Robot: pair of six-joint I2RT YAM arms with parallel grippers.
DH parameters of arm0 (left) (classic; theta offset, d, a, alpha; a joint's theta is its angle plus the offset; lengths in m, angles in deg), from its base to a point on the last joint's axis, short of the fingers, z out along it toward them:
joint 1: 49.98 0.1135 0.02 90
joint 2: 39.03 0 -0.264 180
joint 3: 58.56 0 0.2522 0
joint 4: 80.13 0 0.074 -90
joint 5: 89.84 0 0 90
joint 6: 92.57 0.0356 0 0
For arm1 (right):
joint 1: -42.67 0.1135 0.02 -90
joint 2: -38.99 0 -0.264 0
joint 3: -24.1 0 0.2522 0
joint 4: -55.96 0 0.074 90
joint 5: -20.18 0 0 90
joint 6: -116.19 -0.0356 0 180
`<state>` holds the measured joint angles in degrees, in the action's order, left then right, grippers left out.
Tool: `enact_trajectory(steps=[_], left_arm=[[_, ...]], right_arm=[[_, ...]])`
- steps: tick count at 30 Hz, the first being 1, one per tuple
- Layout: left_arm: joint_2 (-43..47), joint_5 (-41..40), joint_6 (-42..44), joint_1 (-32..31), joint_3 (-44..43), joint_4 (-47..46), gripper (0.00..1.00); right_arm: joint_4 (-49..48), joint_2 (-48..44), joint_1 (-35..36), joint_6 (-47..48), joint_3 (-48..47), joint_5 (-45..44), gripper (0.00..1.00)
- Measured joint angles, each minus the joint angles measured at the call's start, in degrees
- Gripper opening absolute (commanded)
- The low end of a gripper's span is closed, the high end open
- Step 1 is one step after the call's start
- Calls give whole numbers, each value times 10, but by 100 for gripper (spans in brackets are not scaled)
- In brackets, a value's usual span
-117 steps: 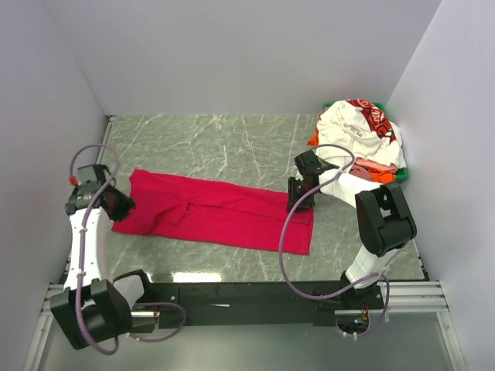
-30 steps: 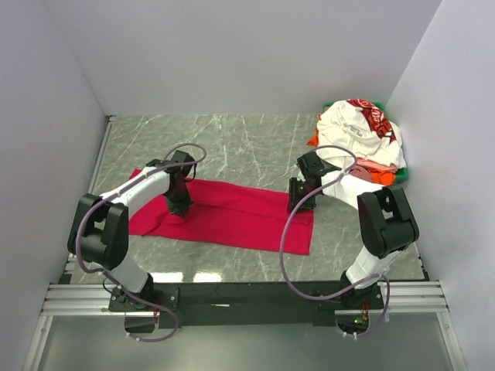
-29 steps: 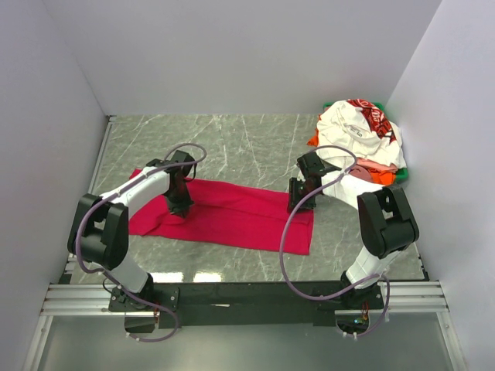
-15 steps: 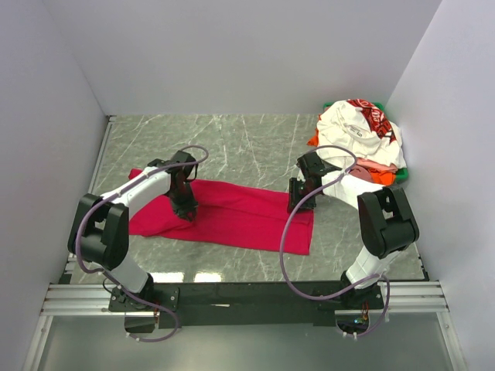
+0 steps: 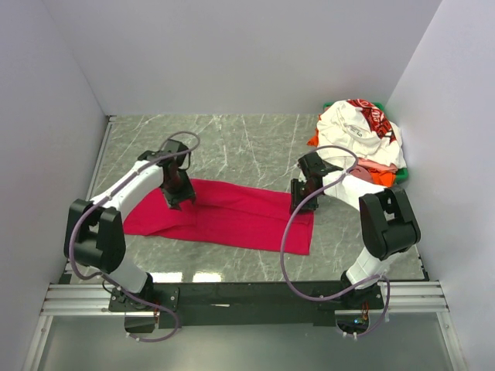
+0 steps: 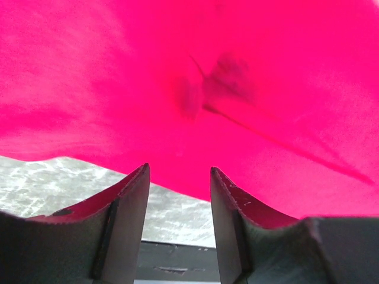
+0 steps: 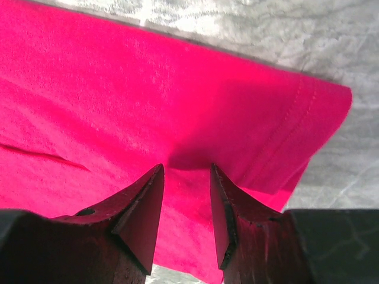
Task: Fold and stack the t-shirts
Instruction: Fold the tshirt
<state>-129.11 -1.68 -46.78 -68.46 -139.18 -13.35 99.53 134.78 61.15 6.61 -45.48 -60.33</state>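
Marble table fills the centre of the top view. The crimson t-shirt lies across it as a long, narrow band running from left of centre to right of centre, flat, sides already turned in by the look of it.

Upper right corner: heap of unfolded t-shirts, with the white red-and-black print shirt on top and orange, pink and green showing under it. Well apart from the crimson band.

Left gripper hangs over the left third of the band, jaws apart, nothing between them; a small pucker shows in the cloth beyond.

Right gripper sits at the band's right end near the stitched hem, jaws apart, tips low over the cloth. Cannot tell if they touch it.

Judgement: lengthwise fold done, crosswise fold in hand. Next move calls for pinching one end's corners, both layers together, and carrying it over the other end without dragging the lower layer.
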Motion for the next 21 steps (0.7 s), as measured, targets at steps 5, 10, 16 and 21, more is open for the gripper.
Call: enact_trajectory(steps=[5,10,16,21], left_arm=[[22,-7,3,58,9,-21,50],[25,-8,16,135,68,-76,47],[-64,-16,44,170,82,-130,46],[-124,-21,68,172,20,-122,45]], right_arm=[[11,-7,0,5,-2,-4,44],[12,-7,0,12,-5,-6,44],[11,8,-1,12,-6,-6,44],[8,8,-2,8,-3,-1,44]])
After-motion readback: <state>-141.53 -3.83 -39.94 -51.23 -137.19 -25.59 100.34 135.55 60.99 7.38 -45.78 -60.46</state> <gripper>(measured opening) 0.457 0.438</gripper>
